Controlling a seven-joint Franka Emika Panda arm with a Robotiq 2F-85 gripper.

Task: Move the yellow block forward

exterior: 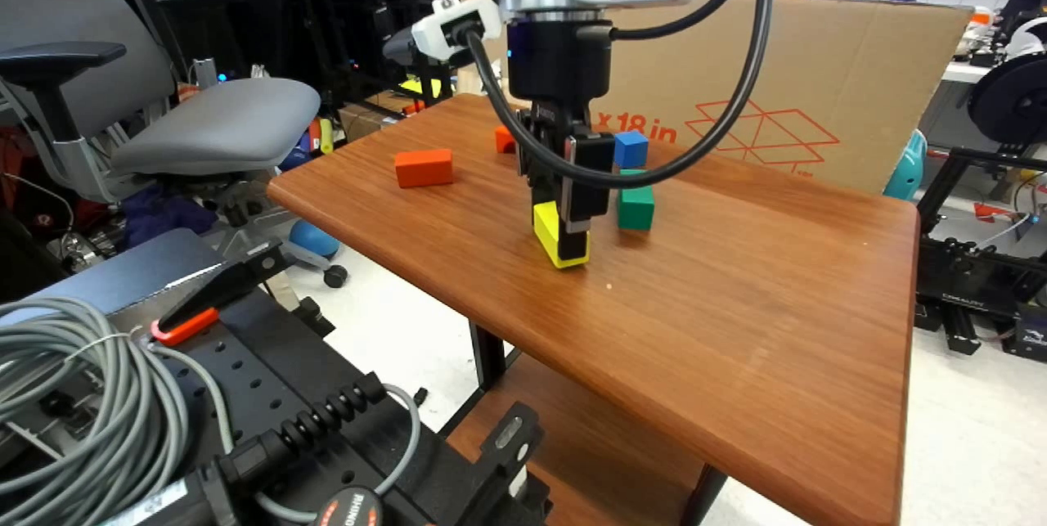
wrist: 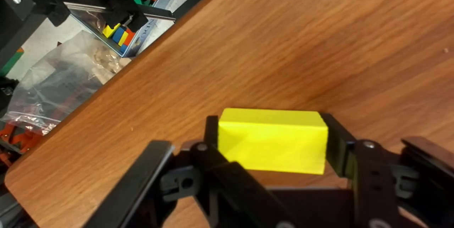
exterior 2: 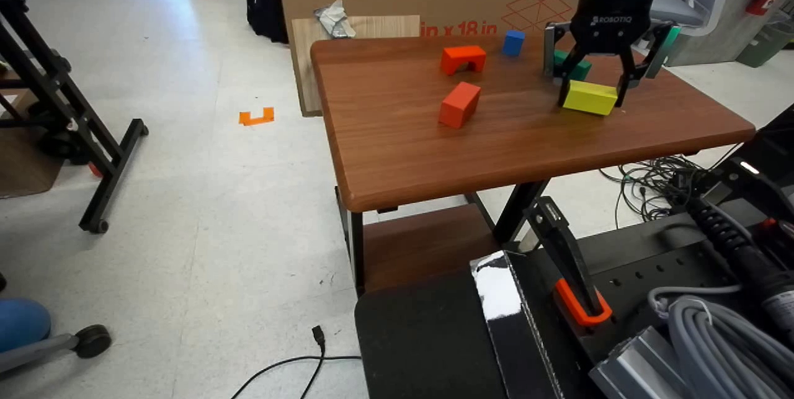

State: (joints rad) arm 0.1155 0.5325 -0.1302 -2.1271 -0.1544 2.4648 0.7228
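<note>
1. Wrist view: the hand (wrist: 273, 136) is holding the yellow block (wrist: 272, 146) end to end, one finger pressing at each short side.
2. In both exterior views it is showing on, or just above, the tabletop (exterior 2: 397, 157), closer to the near long edge than the far one and well apart from the corners; contact is proving hard to judge.
3. A green block (exterior: 635, 209) is sitting near, toward the far edge.
4. Good handling is likely calling for a steady squeeze and a low, level carry passing clear of the green block.
</note>
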